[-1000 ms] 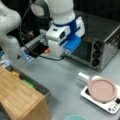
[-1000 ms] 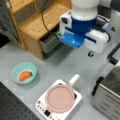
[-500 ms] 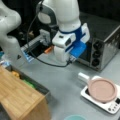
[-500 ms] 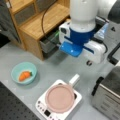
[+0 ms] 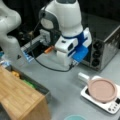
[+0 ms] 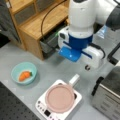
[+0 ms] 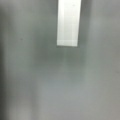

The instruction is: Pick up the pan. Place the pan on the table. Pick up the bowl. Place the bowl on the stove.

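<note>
The dusty-pink pan [image 5: 102, 90] [image 6: 60, 98] sits on the white stove [image 5: 110, 107] [image 6: 41, 108]. Its short white handle [image 5: 83, 77] [image 6: 74, 80] sticks out over the grey table [image 5: 62, 87] [image 6: 50, 67]. My gripper [image 5: 73, 65] hangs above the table, close to the handle's end and apart from it. In a front view the white and blue hand [image 6: 77, 50] hides the fingers. The wrist view shows the handle [image 7: 68, 22] at its top over bare table, with no fingers in sight. The teal bowl [image 6: 23, 73] [image 5: 75, 117] stands on the table with an orange item inside.
A steel toaster oven [image 5: 105, 47] [image 6: 107, 97] stands right beside the stove. A wooden shelf unit [image 6: 32, 22] has a light wooden top [image 5: 20, 97], and a dark bin [image 5: 32, 85] holding small items sticks out from under it. A black cable [image 5: 45, 65] trails from the wrist.
The arm has come down and moved toward the pan's handle. Pan, stove and bowl have stayed where they were.
</note>
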